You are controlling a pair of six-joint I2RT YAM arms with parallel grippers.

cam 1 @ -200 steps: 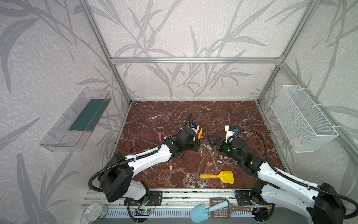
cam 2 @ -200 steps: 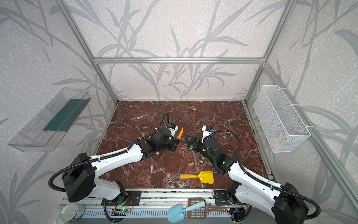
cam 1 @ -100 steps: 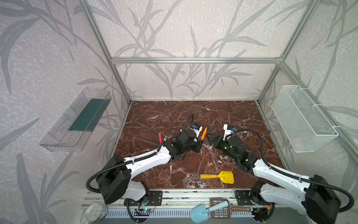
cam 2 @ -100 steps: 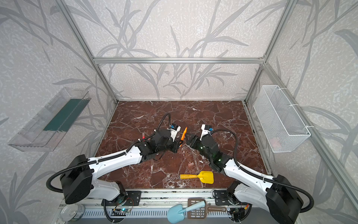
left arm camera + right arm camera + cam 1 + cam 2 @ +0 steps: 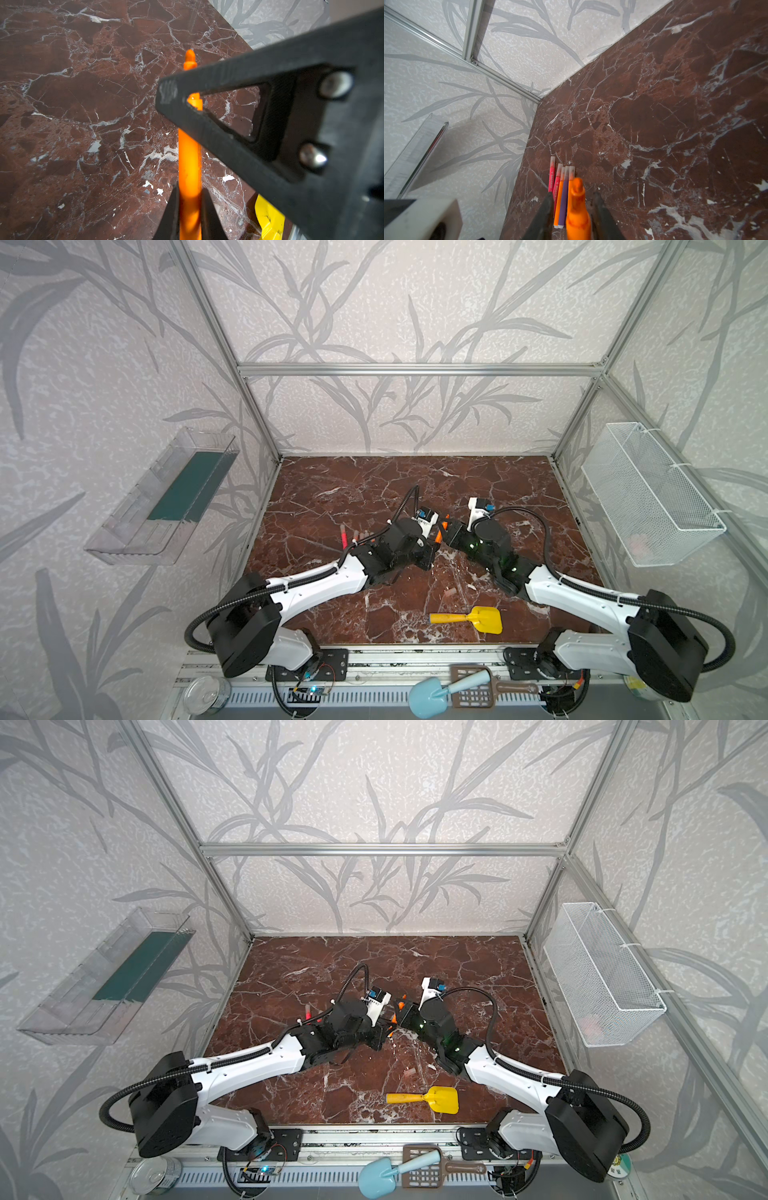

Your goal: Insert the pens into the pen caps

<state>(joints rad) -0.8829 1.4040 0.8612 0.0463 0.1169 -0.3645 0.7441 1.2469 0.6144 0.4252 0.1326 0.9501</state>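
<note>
White arm shells (image 5: 320,587), black joints (image 5: 245,626), ribbed black cables (image 5: 515,509) — black triangular jaws, silver screws (image 5: 334,83)

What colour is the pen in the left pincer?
Orange: the pen shows best in the left wrist view.

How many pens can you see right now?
6. Five capped pens lie side by side on the table: pink, pink, orange, purple, one half hidden. The sixth, orange and uncapped, is in the left gripper.

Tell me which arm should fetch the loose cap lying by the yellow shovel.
Right. The left end effector is shut on the orange pen. The right end effector only straddles that pen's tip, gaps showing, and the cap lies nearer the right arm, by the yellow shovel.
</note>
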